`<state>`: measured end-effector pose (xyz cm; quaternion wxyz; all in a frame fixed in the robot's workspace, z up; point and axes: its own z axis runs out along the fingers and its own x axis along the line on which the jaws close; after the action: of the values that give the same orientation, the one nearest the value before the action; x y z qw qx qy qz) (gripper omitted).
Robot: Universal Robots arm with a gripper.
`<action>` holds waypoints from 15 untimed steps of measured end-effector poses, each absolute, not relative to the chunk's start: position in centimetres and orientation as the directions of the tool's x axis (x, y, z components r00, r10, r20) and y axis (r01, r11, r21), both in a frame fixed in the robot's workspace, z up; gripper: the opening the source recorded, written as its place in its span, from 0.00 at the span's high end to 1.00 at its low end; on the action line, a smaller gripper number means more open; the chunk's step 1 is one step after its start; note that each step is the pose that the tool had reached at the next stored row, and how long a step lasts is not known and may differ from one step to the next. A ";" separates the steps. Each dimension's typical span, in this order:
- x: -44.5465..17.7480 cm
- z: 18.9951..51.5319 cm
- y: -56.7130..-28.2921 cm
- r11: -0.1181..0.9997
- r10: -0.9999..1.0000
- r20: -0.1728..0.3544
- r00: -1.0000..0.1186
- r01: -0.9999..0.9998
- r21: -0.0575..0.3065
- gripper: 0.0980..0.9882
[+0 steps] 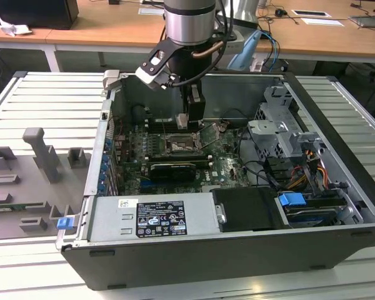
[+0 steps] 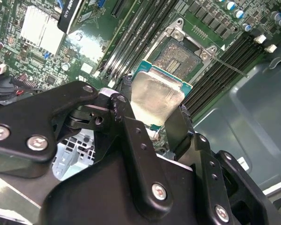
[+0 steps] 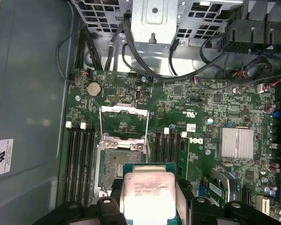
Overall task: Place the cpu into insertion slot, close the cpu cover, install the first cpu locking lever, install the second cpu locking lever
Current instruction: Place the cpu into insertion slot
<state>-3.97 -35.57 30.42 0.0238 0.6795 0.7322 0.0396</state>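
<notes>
On the slatted table (image 1: 37, 100): open PC case (image 1: 175, 262), side panel off, arm (image 1: 189, 22) reaching down into it from above.

Green board (image 1: 225, 165) lies flat on the case floor. Drive cage + cable bundle sit on the exterior view's right of it.

Gripper (image 1: 186, 122) hangs over the middle of the board, right by the slot (image 1: 178, 147).

In both wrist views the gripper (image 2: 152, 101) has its black fingers (image 2: 131, 126) closed onto two opposite edges of the cpu (image 2: 157, 96). Gap between them = chip width, firm pinch. The chip's metal lid faces the cameras, green rim visible round it.

Cpu (image 3: 147, 194) isn't seated. It's held clear of the board and, in the first wrist view, overlaps one corner of the slot (image 3: 116, 168). Rest of the slot is bare, contact field exposed.

Cover (image 3: 123, 108) is swung open, on the side of the slot away from the chip, board visible thru its window.

Memory slots (image 3: 79, 164) run along both sides of the slot.

Thin wire lever (image 2: 229, 65) sticks out from one corner of the slot, unlatched.
</notes>
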 end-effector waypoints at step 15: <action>-4.0 29.7 -35.6 0.073 0.997 0.019 -0.075 0.993 0.090 0.52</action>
<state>-3.97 -35.58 29.70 0.0237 0.6795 0.7322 0.0397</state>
